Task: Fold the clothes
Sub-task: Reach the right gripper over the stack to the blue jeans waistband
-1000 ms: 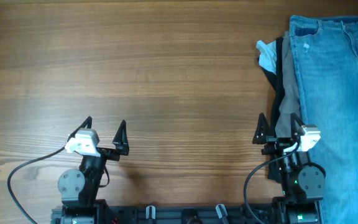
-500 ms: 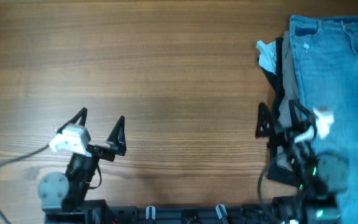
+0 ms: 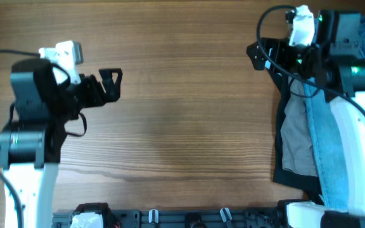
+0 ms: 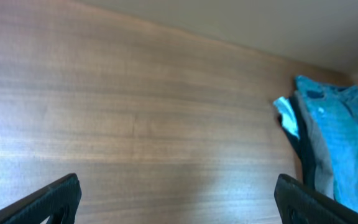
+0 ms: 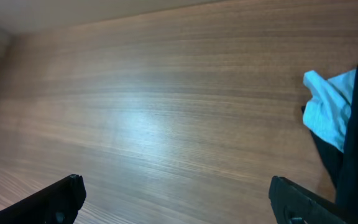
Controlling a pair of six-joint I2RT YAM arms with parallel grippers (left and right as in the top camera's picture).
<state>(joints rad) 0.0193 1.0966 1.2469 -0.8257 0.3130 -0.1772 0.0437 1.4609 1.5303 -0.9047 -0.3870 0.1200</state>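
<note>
The clothes lie in a pile at the table's right edge. Light-blue jeans [image 3: 329, 142] are on top, over grey shorts [image 3: 293, 139] and a black garment [image 3: 279, 172]. The pale-blue garment [image 5: 327, 107] sticks out at the pile's far left corner. In the left wrist view I see the jeans [image 4: 340, 137] and the pale-blue garment [image 4: 286, 116] too. My left gripper [image 3: 114, 85] [image 4: 179, 202] is open and empty, raised over bare wood at the left. My right gripper [image 3: 255, 56] [image 5: 179, 199] is open and empty, raised beside the pile's far left corner.
The wooden table [image 3: 182, 126] stretches between the two arms. The arm bases and a black rail [image 3: 189, 218] run along the near edge. A cable [image 3: 271, 19] loops off the right wrist.
Both arms have risen from their low rest poses near the front edge. The left gripper swung up and left, the right one moved far up to the top of the pile. Both stayed open.
</note>
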